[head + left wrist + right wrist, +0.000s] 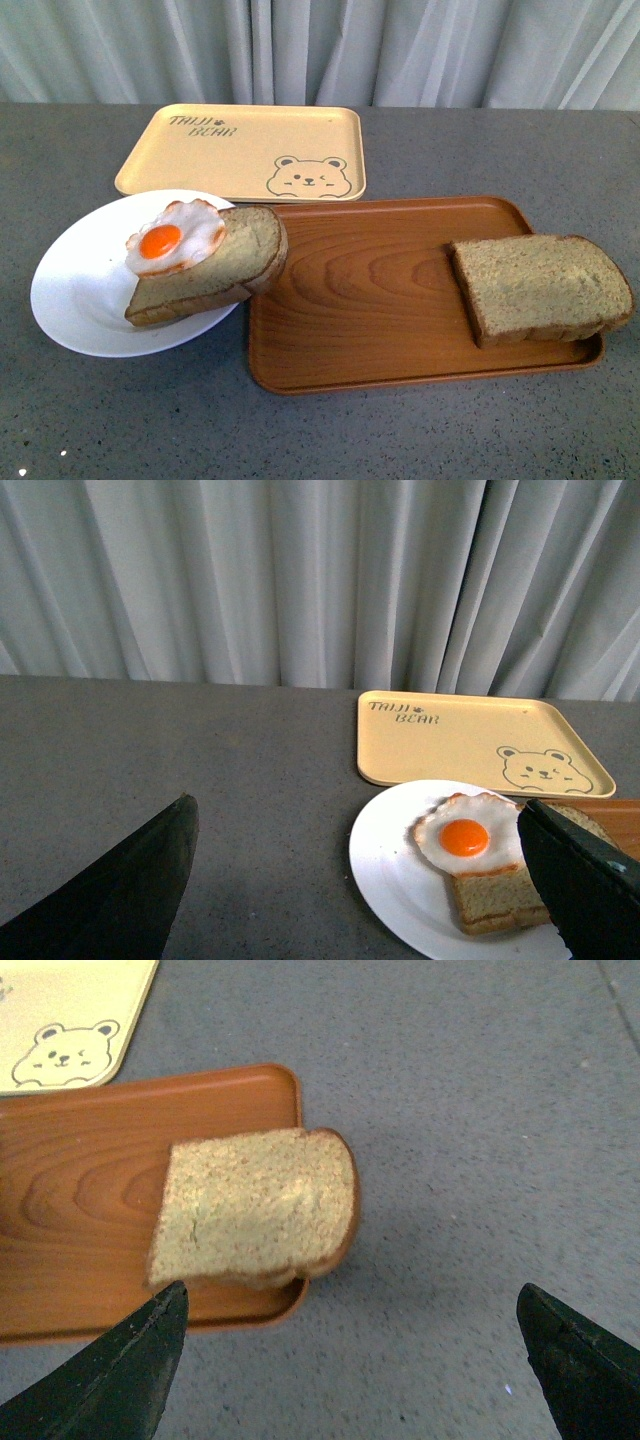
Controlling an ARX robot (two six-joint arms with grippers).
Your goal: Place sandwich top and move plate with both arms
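Front view, operator: what do you want listed first?

— The task's things, then the pincers.

— Item 1, your sandwich top (pixel 540 288): a plain brown slice lying flat on the right end of the wood-grain tray (pixel 370 290), with its outer end overhanging the tray's rim. Nothing touches it.

— And the plate?

— Item 2, the plate (pixel 80 290): white and round, on the grey table (pixel 100 420) just left of the wood-grain tray. It carries a second slice (pixel 240 262) topped with a fried egg (pixel 175 238). That slice leans over the plate's rim and reaches the tray's left edge.

— Anything behind them?

— Item 3, a yellow bear tray (pixel 240 150), bare, at the far side near the curtain (pixel 320 50).

— Pincers?

— Item 4, your left gripper (pixel 357 815): seen in the left wrist view, fingers spread wide and holding nothing, above the table beside the plate. Item 5, your right gripper (pixel 350 1295): seen in the right wrist view, fingers likewise wide apart and empty, above the sandwich top's overhanging end.
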